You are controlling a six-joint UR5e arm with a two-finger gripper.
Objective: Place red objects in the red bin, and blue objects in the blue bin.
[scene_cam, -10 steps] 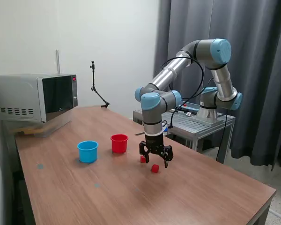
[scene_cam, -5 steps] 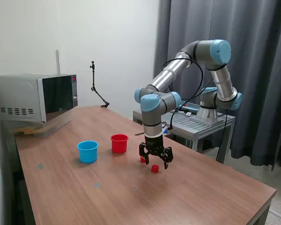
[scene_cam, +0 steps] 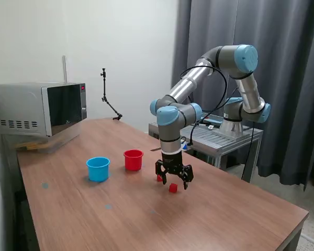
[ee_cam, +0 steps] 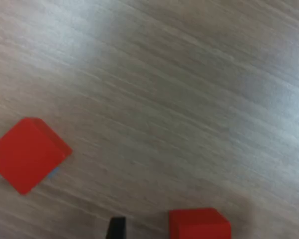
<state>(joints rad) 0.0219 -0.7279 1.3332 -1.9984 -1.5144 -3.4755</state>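
- Hanging low over the table (scene_cam: pixel 209 219) in the exterior view, the end effector (scene_cam: pixel 174 180) points straight down, and its two fingers (scene_cam: pixel 159 170) stand apart with nothing between them.
- One red cube (scene_cam: pixel 172 187) lies on the table just under the end effector, toward this view's right finger.
- The other red cube (scene_cam: pixel 159 178) lies just beside the first, toward this view's left, and the near finger covers part of it.
- The red cup (scene_cam: pixel 133 159) stands upright on the table, near the cubes, toward this view's left.
- The blue cup (scene_cam: pixel 98 169) stands upright further to this view's left, near the red cup and not touching it.
- No blue cubes can be made out in this view; I cannot tell what the cups contain.
- A microwave (scene_cam: pixel 36 109) stands at the far left end of the table, well apart from the cups.
- Turning to the wrist view, one cube (ee_cam: pixel 200 223) is at the picture's edge, between the two dark finger tips (ee_cam: pixel 116 228), and it is cut off by the frame.
- The second cube (ee_cam: pixel 27 154) lies apart from it on the bare wood grain (ee_cam: pixel 189 99), turned at an angle.
- Neither cube touches a finger here.
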